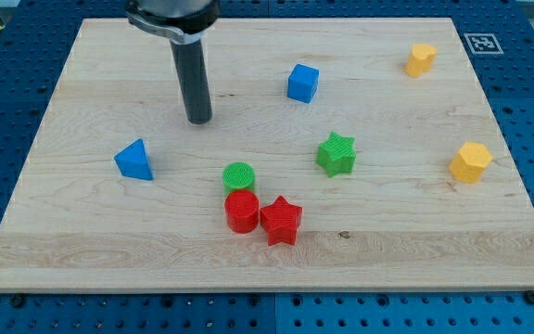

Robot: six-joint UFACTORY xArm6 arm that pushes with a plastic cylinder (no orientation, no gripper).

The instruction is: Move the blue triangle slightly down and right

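The blue triangle lies on the wooden board at the view's left, about mid-height. My tip rests on the board above and to the right of it, apart from it by roughly a block's width. The dark rod rises from the tip toward the view's top. Nothing touches the triangle.
A blue cube sits at top centre. A green cylinder, red cylinder and red star cluster right of the triangle. A green star lies centre right. Two yellow blocks sit at the right.
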